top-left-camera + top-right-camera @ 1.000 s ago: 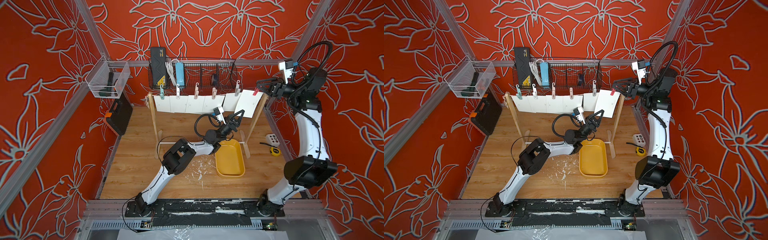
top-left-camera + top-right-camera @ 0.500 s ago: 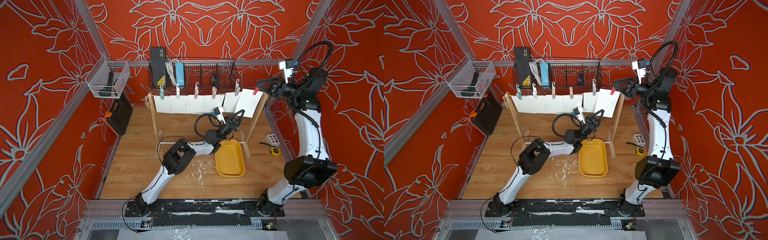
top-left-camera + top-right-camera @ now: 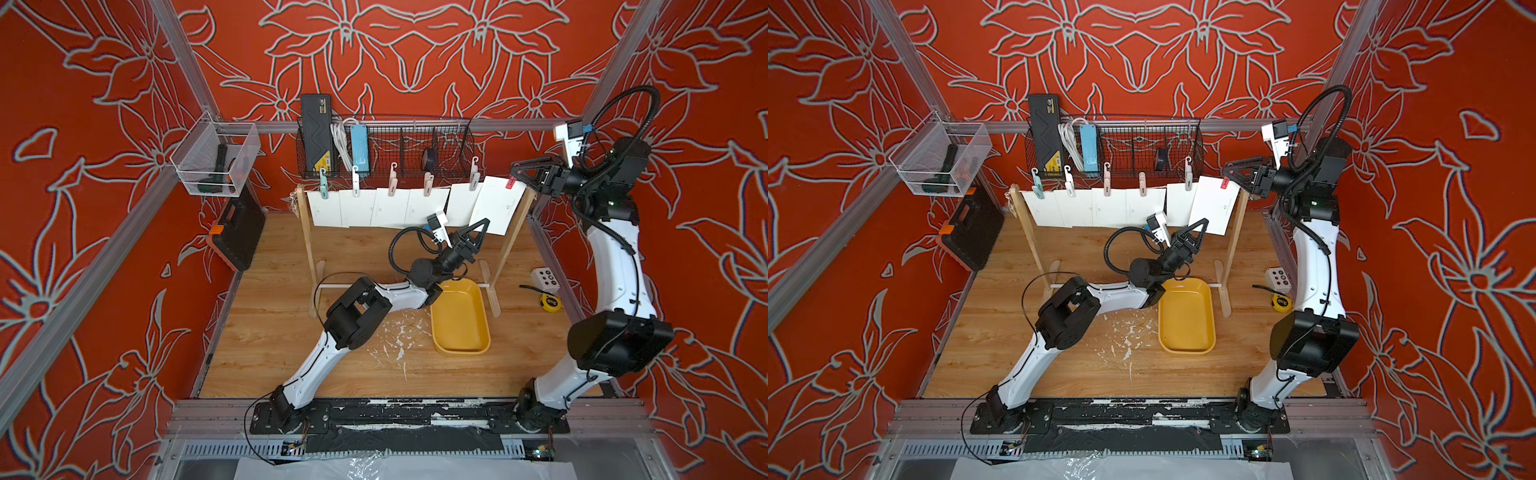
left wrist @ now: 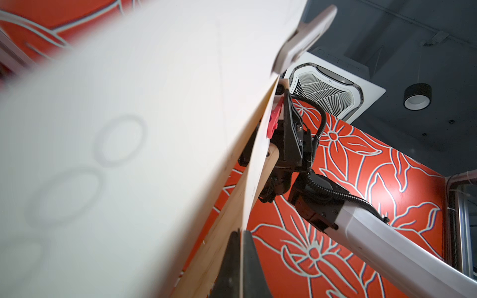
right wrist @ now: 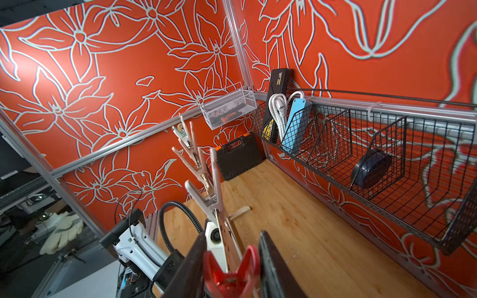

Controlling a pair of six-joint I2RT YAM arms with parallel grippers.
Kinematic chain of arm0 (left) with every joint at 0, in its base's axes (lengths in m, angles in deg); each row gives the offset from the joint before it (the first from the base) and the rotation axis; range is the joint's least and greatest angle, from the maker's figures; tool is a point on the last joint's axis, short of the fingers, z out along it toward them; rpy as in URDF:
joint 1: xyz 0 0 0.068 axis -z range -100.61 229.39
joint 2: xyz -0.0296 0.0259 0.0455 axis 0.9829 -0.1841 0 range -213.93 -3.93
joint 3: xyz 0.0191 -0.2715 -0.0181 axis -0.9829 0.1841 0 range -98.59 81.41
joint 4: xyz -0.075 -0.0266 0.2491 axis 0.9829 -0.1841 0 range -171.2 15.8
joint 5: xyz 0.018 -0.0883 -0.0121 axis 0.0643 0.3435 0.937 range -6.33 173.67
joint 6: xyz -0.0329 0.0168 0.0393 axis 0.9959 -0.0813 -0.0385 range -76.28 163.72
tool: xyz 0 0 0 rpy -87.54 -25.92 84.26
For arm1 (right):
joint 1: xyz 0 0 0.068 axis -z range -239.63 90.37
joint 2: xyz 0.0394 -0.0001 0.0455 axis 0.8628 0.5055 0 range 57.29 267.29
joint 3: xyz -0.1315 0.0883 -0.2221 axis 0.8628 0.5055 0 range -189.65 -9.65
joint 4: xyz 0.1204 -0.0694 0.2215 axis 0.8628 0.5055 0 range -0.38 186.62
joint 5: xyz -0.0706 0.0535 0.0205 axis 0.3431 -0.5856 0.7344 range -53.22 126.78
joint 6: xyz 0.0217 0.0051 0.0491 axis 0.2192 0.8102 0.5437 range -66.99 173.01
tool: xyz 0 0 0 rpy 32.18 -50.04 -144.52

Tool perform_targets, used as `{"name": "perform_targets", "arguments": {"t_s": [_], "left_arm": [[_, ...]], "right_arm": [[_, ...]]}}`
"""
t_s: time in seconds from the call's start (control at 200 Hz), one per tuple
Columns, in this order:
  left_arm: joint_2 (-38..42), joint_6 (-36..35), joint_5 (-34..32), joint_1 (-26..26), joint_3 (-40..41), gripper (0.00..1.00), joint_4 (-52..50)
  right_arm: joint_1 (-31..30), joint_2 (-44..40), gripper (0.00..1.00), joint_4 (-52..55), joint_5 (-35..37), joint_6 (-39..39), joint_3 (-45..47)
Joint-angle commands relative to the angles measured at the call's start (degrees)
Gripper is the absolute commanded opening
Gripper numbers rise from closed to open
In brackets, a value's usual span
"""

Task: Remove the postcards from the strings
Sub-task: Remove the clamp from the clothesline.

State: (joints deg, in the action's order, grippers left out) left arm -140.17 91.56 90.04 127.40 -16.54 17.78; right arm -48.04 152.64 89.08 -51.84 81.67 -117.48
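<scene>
Both top views show six white postcards (image 3: 386, 208) hanging in a row on a thin string (image 3: 411, 189). The string ends at the top of the right post (image 3: 513, 232). Small pegs (image 3: 392, 185) clip the cards to the string. The last postcard (image 3: 496, 205) hangs just beside the right post. It is tilted, with its bottom edge swung away from the post. A red peg (image 3: 510, 183) clips its top corner, close to the top of the post.

The right gripper (image 3: 515, 173) is up by the top of the right post. In the right wrist view its two black fingers (image 5: 191, 268) are closing on both sides of the red peg.

The left gripper (image 3: 484, 223) is lower, beside the middle of the right post. In the left wrist view its fingers (image 4: 232, 265) are closed tight on the bottom edge of the last postcard. The card looks thin there, seen from its edge.

A yellow tray (image 3: 461, 352) lies on the wooden table near the foot of the right post.
</scene>
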Motion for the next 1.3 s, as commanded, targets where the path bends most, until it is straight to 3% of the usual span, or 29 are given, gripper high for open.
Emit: {"name": "perform_targets", "arguments": {"t_s": [0.0, 0.24, 1.296], "left_arm": [[-0.36, 0.68, 0.29, -0.28, -1.43, 0.0, 6.71], [-0.6, 1.08, 0.33, -0.3, -1.16, 0.0, 6.74], [-1.3, 2.15, 0.88, 0.42, 0.88, 0.0, 6.83]], "right_arm": [[-0.39, -0.22, 0.28, -2.53, -4.7, 0.96, -0.2], [-0.42, -0.23, 0.22, -3.77, -4.41, 1.72, -0.43], [-0.96, -1.12, 0.21, -3.11, -0.84, -0.61, -0.55]]}}
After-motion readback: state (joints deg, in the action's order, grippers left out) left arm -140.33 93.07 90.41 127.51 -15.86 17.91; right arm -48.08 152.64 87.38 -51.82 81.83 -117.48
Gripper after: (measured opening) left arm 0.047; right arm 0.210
